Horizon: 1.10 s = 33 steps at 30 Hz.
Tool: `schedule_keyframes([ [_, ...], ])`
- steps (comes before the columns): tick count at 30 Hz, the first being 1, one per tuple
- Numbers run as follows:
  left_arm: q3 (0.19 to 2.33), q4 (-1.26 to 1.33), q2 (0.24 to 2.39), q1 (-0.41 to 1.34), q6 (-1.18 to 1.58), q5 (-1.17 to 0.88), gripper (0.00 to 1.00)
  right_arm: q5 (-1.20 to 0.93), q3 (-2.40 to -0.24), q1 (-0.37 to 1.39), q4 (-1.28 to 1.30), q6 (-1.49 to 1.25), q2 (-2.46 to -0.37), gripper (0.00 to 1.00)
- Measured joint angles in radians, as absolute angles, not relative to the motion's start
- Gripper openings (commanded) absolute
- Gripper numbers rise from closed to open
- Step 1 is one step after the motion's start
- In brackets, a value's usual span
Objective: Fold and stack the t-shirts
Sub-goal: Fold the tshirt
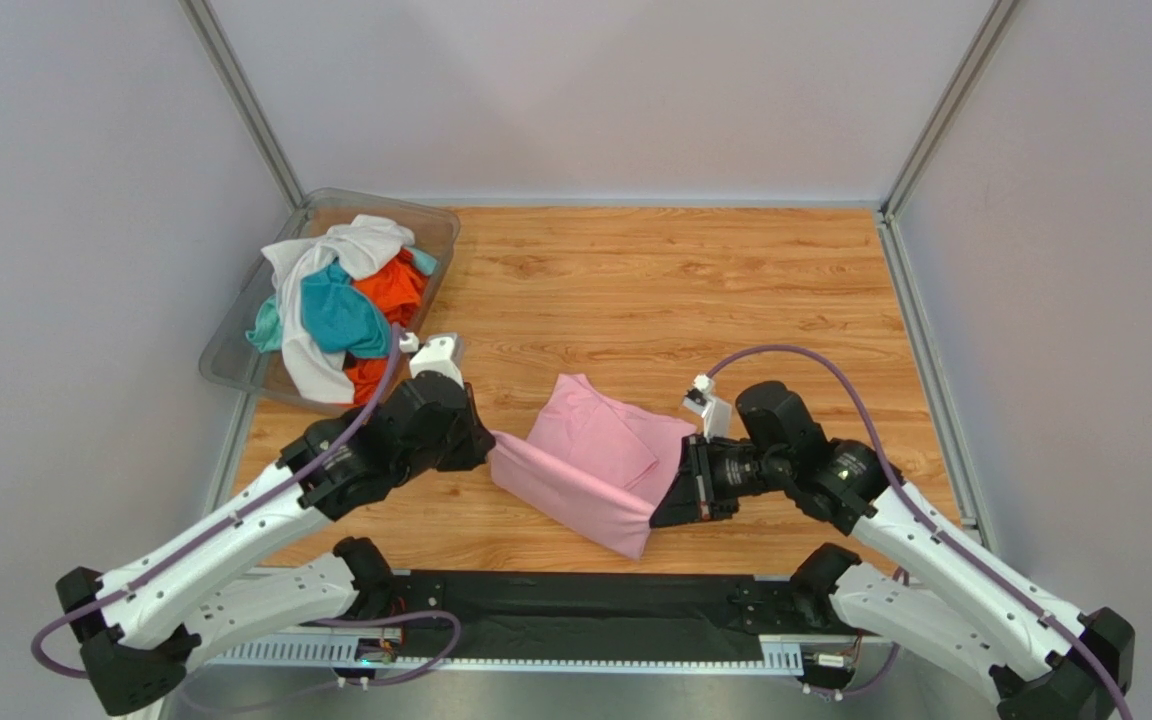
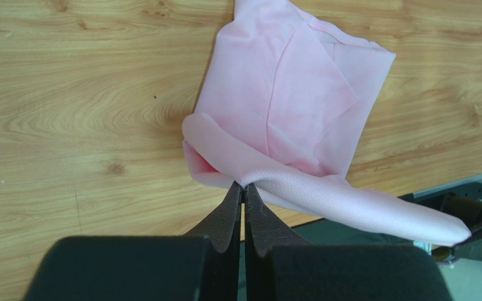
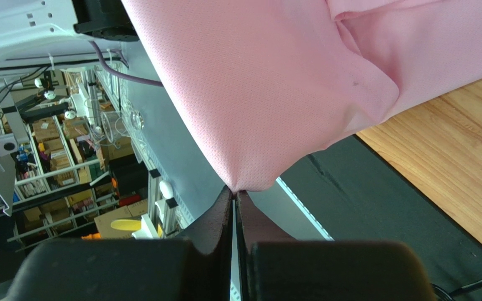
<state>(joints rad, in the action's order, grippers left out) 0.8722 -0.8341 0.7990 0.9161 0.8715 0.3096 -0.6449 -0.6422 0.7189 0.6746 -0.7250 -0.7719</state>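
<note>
- The pink t-shirt (image 1: 593, 455) lies in the middle of the wooden table (image 1: 657, 285), folded over on itself, with its near edge strung between the two arms.
- The left gripper (image 1: 488, 444) is right up against the shirt's left end, touching the cloth.
- The right gripper (image 1: 677, 492) meets the shirt's right end, fingers buried in the fabric.
- Far left, a clear plastic bin (image 1: 232, 342) sits at an angle over the table's corner.
- In the bin there's a heap: a white t-shirt (image 1: 360, 245) draped on top, a teal t-shirt (image 1: 339, 312) in the middle and an orange t-shirt (image 1: 393, 288) beside it.
- A black mat (image 1: 582, 600) runs along the near edge between the arm bases.
</note>
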Motion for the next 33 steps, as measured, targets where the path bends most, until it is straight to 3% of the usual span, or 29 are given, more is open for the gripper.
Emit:
schedule_keyframes([
  [7, 0.902, -0.730, 0.928, 0.766, 0.800, 0.188, 0.00, -0.626, -0.673, 0.623, 0.678, -0.701, -0.795, 0.00],
  [21, 1.072, -0.579, 1.269, 0.659, 0.691, 0.058, 0.00, -0.612, -0.708, 0.383, 0.696, -0.582, -0.932, 0.00],
  [33, 1.255, -0.494, 1.644, 0.579, 0.659, -0.060, 0.00, -0.626, -0.737, 0.210, 0.597, -0.503, -1.243, 0.00],
])
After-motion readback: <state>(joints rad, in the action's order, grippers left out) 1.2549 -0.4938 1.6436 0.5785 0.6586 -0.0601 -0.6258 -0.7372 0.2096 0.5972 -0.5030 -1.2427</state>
